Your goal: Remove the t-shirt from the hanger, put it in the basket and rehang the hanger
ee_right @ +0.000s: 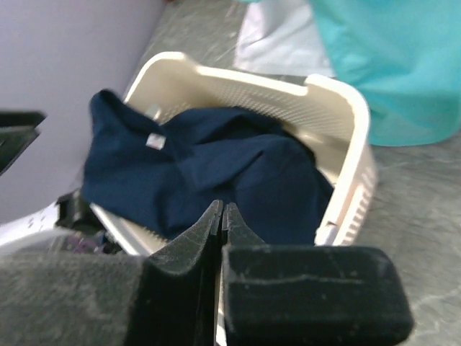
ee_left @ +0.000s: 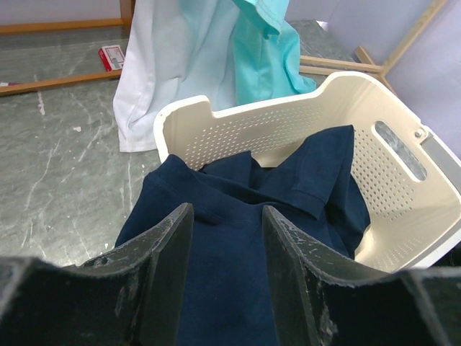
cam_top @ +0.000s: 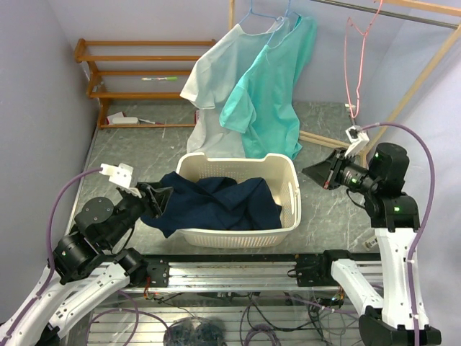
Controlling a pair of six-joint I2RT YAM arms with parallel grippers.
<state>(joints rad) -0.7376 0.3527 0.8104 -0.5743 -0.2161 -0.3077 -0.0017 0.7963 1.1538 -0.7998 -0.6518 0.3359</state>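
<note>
**Navy heap in the basket, nearest the left jaws**

Open and empty, the left jaws hover over the navy t-shirt. It spills across the basket's near rim just beneath them, its length running away into the basket. The right jaws, pinched closed on nothing, sit beside the basket. The overhead view shows, farthest back, a teal shirt and white shirt hanging and a pink hanger bare, so the navy one looks already removed.

Your left end effector sits raised with fingers spread apart, while your right end effector hangs raised, fingers pressed together.
</note>
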